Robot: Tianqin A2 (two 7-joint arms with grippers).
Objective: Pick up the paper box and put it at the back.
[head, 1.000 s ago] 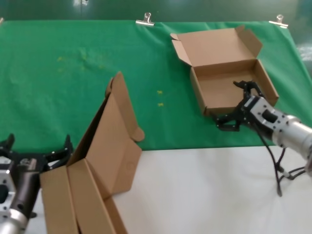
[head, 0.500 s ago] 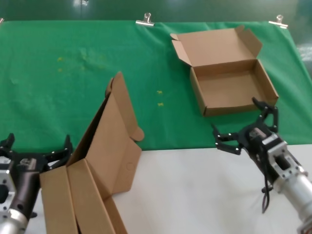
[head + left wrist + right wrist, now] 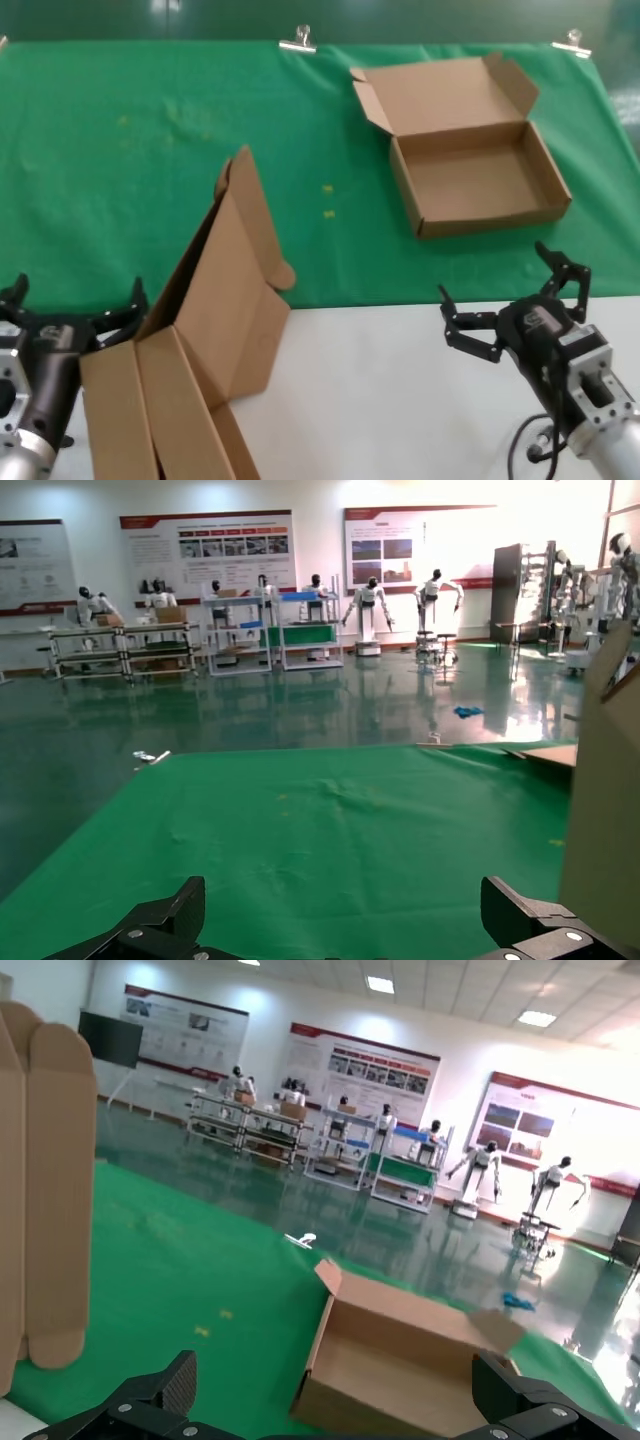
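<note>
Open brown paper box [image 3: 478, 158] lying flat on the green cloth [image 3: 150, 170] toward its far right corner, lid folded back toward the silver clips [image 3: 298, 41], tray empty. Right gripper [image 3: 515, 305] over the white tabletop [image 3: 400, 400] just in front of the cloth edge, fingers spread wide, holding nothing, apart from the box. Left gripper [image 3: 72, 305] low at the near left, fingers also spread, just beside another cardboard box [image 3: 205, 340] leaning upright
</note>
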